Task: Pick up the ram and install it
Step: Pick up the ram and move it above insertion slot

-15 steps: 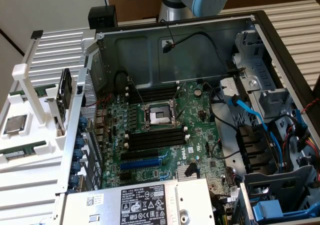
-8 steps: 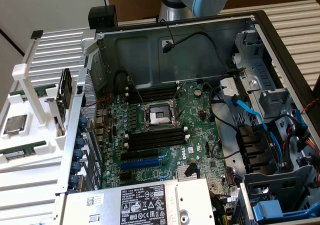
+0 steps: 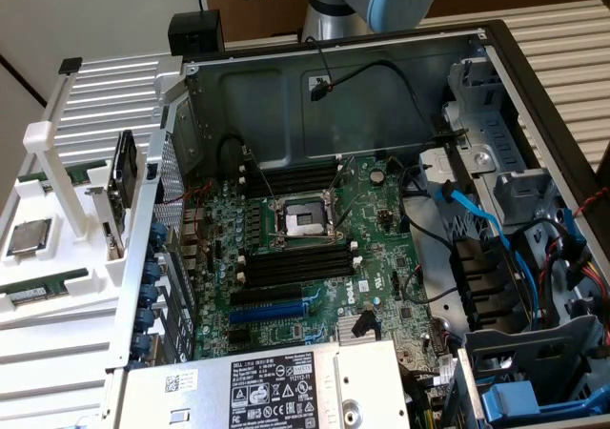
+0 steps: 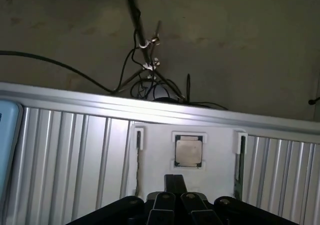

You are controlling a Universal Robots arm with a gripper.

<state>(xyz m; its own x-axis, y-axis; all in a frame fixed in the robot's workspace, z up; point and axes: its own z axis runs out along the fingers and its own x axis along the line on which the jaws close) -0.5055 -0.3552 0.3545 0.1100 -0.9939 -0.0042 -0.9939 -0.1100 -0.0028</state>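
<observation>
In the wrist view my gripper (image 4: pixel 175 180) is shut with nothing between its fingers. It hovers over a white holder (image 4: pixel 215 150), close to a square silver processor chip (image 4: pixel 189 151). One ram (image 4: pixel 138 160) stands edge-on in a slot on one side of the chip, and a second ram (image 4: pixel 241 162) stands on the other side. In the exterior view a green ram (image 3: pixel 43 289) lies in the white holder (image 3: pixel 57 257) at the exterior view's left, near the processor chip (image 3: pixel 29 236). The motherboard (image 3: pixel 315 286) lies in the open case, with long black slots (image 3: pixel 295 262).
The open computer case (image 3: pixel 381 86) has loose black and blue cables (image 3: pixel 472 214) at the exterior view's right. A power supply (image 3: pixel 276 386) sits at its near edge. A processor socket (image 3: pixel 300 221) lies between two slot banks. The arm's base (image 3: pixel 367 0) stands behind the case.
</observation>
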